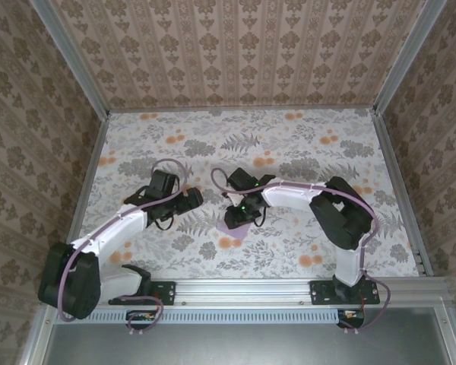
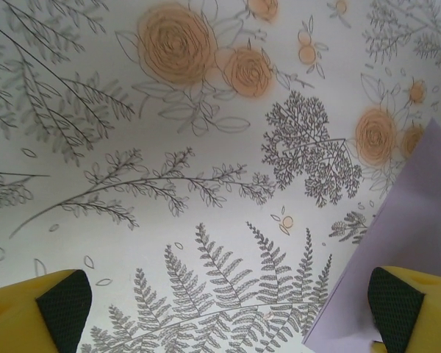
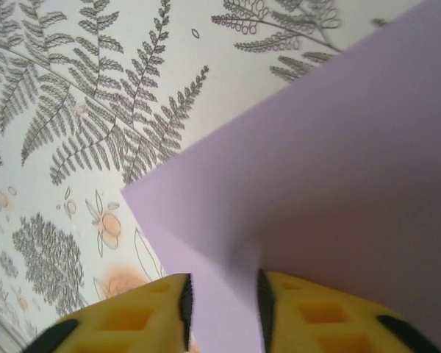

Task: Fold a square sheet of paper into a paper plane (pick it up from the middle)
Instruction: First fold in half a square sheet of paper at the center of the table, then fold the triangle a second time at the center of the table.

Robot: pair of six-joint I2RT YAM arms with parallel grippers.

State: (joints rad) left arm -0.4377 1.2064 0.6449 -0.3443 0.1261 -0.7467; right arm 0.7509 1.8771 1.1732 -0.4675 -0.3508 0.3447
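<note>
Scene: We look down on two arms reaching over a floral tablecloth (image 1: 304, 144), their wrists drawn close together near the middle of the table.

Left pincer: The left gripper (image 2: 228, 320) stands spread wide with nothing between its jaws. In its own wrist view we see its yellow fingers (image 2: 22, 320), with their dark pads, at the two bottom corners, and bare fern print lies between them.

Right pincer: The right gripper (image 3: 223, 312) shows a narrow gap between its yellow fingers, and lilac fills that gap. We cannot tell whether the pads grip the sheet or merely hang over it.

Paper: The square sheet of paper (image 3: 331, 169) sits directly under the right gripper, just right of the left one. From above we see it as a small lilac patch poking out from beneath the right wrist. In the right wrist view a faint shaded line runs up the sheet from the finger gap.

Edge detail: In the left wrist view one pointed corner of the sheet reaches in beside the right-hand finger. We cannot tell whether they touch.
</note>
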